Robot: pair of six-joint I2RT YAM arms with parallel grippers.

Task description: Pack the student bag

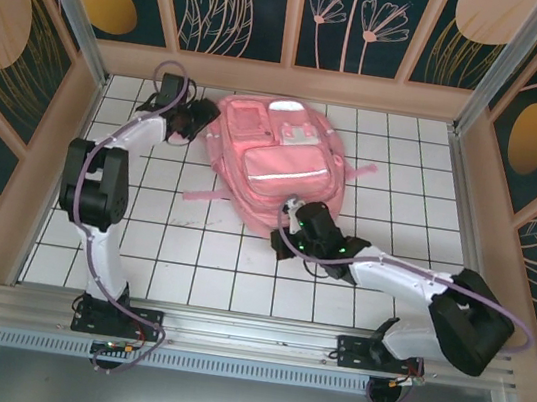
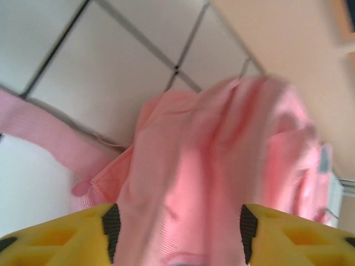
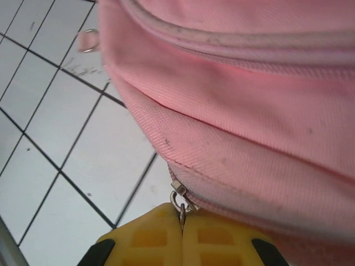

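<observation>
The student bag (image 1: 274, 162), a big pink backpack with pale strips on its front pockets, lies flat on the white tiled table (image 1: 190, 250), its top toward the back. My left gripper (image 1: 205, 116) is at the bag's upper left edge. In the left wrist view a thick fold of the bag's pink fabric (image 2: 222, 155) fills the gap between its yellow fingers and touches both black pads, but the left gripper (image 2: 176, 227) is not shut on it. My right gripper (image 1: 292, 215) is at the bag's near edge. It (image 3: 182, 227) is shut on the metal zipper pull (image 3: 178, 202) at the end of the bag's (image 3: 249, 111) zip.
A pink strap (image 1: 204, 194) trails from the bag's left side onto the tiles, and another part of it (image 2: 44, 133) lies beside the left fingers. Wooden walls (image 1: 286, 80) close in the table at the back and both sides. Bare tiles run along the near half.
</observation>
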